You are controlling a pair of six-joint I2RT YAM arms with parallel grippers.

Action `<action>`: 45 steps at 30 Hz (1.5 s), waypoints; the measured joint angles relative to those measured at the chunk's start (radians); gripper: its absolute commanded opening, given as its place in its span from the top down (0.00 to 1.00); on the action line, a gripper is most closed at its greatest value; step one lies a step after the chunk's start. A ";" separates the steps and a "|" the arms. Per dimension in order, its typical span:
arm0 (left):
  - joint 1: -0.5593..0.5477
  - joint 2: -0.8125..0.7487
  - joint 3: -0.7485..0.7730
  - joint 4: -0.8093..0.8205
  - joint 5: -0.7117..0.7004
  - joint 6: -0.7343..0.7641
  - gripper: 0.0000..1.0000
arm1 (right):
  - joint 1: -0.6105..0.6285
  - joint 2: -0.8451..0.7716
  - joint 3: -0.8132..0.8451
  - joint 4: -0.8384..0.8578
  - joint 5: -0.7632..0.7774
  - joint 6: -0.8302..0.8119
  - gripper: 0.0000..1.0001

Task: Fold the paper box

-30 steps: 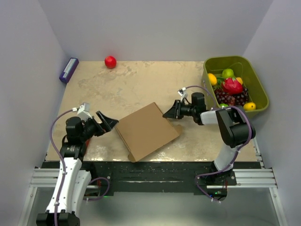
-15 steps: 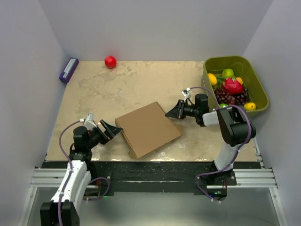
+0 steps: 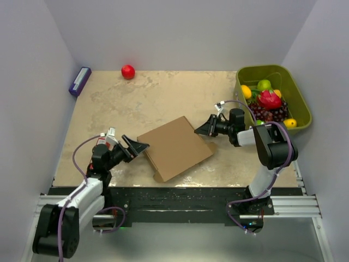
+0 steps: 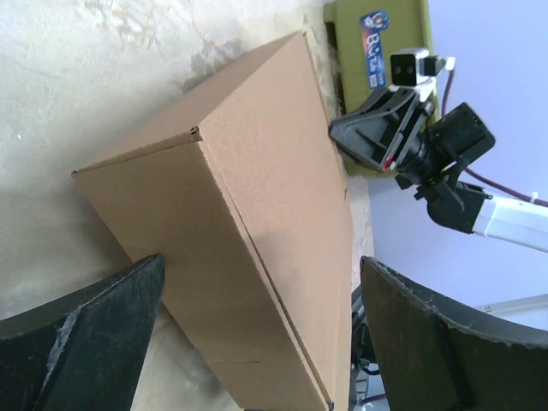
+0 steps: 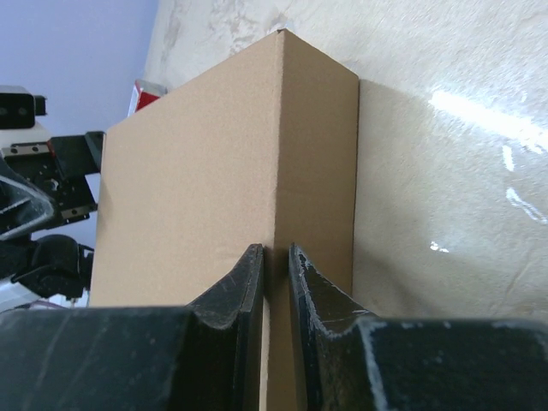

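Note:
The paper box (image 3: pixel 174 146) is a closed, shallow brown cardboard box lying flat and skewed near the table's front middle. My left gripper (image 3: pixel 140 147) is open at the box's left edge. In the left wrist view its fingers straddle the box's near end (image 4: pixel 257 197) with the gripper (image 4: pixel 261 265) spread wide. My right gripper (image 3: pixel 197 131) is at the box's right corner. In the right wrist view the box (image 5: pixel 223 163) fills the middle, and the gripper (image 5: pixel 276 250) has its jaws almost together, pinched on the box's edge, with cardboard seen between them.
A green bin (image 3: pixel 297 90) of fruit stands at the back right, beside the right arm. A red ball (image 3: pixel 127 71) lies at the back wall. A purple block (image 3: pixel 79 81) lies at the back left. The table's front edge is just below the box.
My left arm has dropped low and reached right, its open gripper now at the box's left edge. The box and my right gripper have shifted slightly right.

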 measured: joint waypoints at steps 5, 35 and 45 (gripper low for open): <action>-0.046 0.097 0.000 0.053 -0.025 -0.017 0.00 | -0.008 0.000 -0.002 0.018 0.015 0.002 1.00; -0.072 -0.076 0.000 -0.200 -0.084 0.028 0.00 | -0.002 0.000 -0.003 0.026 0.034 0.020 1.00; -0.072 -0.105 0.000 -0.199 -0.081 0.025 0.00 | -0.013 0.000 -0.005 0.027 0.042 0.034 1.00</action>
